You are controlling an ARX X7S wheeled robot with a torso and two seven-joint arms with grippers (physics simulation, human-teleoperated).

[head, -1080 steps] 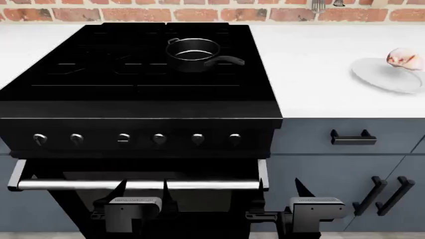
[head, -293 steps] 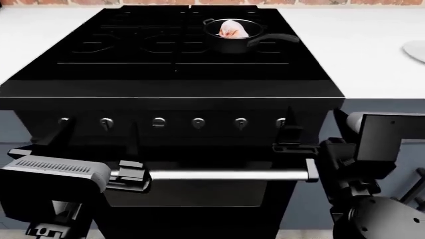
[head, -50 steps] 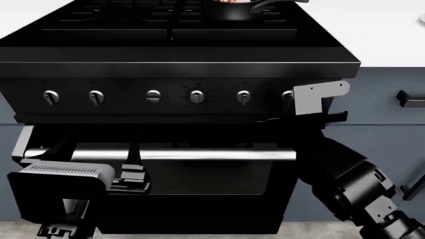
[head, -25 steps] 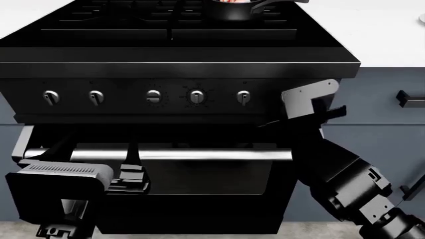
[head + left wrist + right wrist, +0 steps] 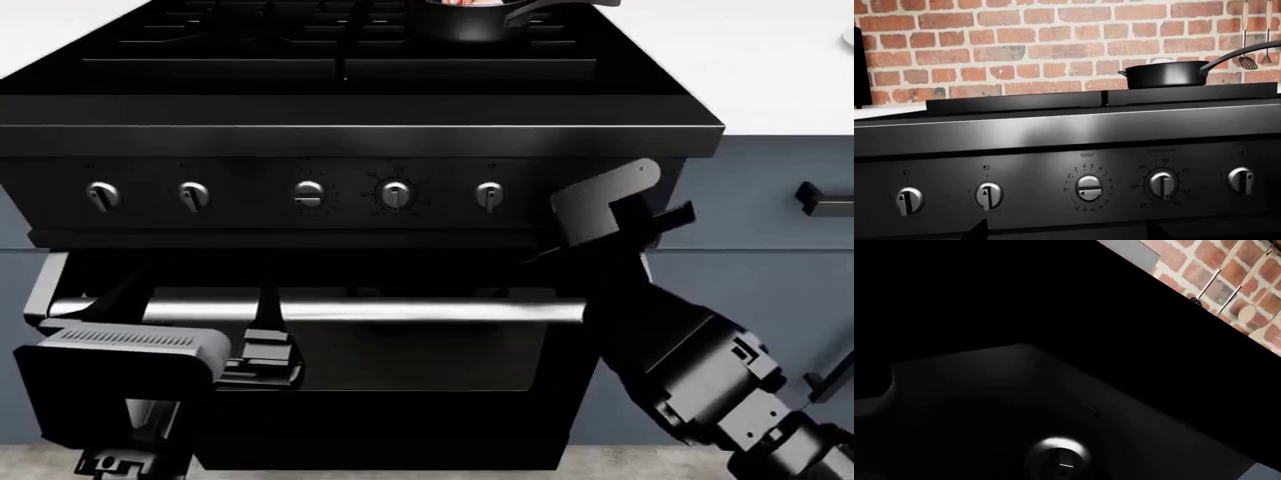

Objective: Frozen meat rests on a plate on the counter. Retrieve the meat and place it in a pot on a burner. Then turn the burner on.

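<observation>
Right gripper (image 5: 617,205), a grey, angular block on a black jointed arm, sits at the right end of the stove's control panel in the head view, covering the spot beside the row of knobs; whether its jaws are open or closed cannot be told. Left gripper (image 5: 267,350) rests low at the lower left of the frame, in front of the oven door's brushed-steel handle bar (image 5: 400,310); its state cannot be told either. Stove (image 5: 360,140) is glossy black with a flat front edge; five round metal knobs (image 5: 395,194) show along the panel. At the top centre, cut by the frame edge, stands the pot (image 5: 467,20), black with a long handle, on a front burner, the meat (image 5: 461,2) only a pink sliver at its rim. White counter (image 5: 774,70) lies to the right; blue-grey cabinets (image 5: 761,260) below it. Behind the pot in the left wrist view rises a rough red brick wall (image 5: 1021,45).
</observation>
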